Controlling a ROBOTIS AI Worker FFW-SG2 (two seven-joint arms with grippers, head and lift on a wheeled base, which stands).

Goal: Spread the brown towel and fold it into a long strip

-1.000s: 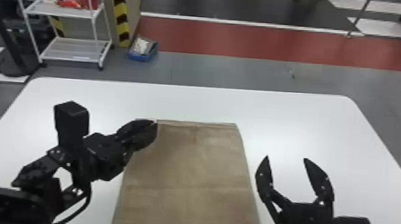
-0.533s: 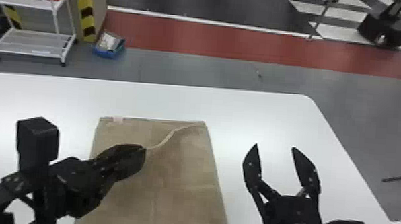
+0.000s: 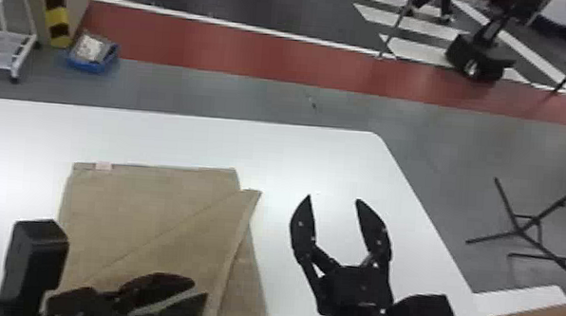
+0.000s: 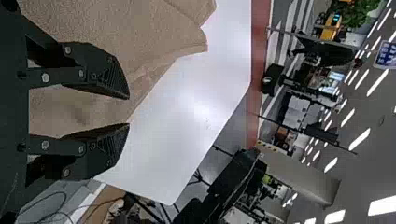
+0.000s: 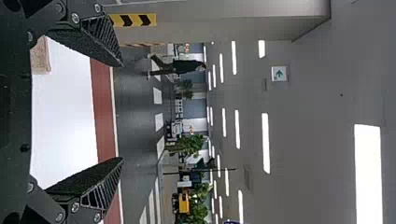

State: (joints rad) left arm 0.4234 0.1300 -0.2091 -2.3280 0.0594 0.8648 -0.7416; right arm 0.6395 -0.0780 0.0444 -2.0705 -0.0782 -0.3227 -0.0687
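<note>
My left arm is entering the head view from the lower left, and my left gripper (image 3: 200,289) is slanting over the near part of the brown towel (image 3: 149,212). Its fingers are pointing forward and to my right, standing a little apart and gripping nothing; in the left wrist view, cloth and white table are appearing beyond the gap. Whether the fingertips are touching the cloth, I cannot tell.

My right gripper (image 3: 334,198) is standing to the right of the towel, apart from it, coming in from the bottom edge. Its fingers are pointing away from me, spread wide and empty, above the table (image 3: 320,162).

The towel is lying on the table, its far edge running across, with a pale tag (image 3: 103,166) near the far left corner. A diagonal line is crossing its upper surface, and an upper flap is jutting past the right edge, its pointed corner aiming toward my right gripper. Beyond the table, a blue bin (image 3: 88,65) is sitting on the floor beside a white rack (image 3: 25,51).
</note>
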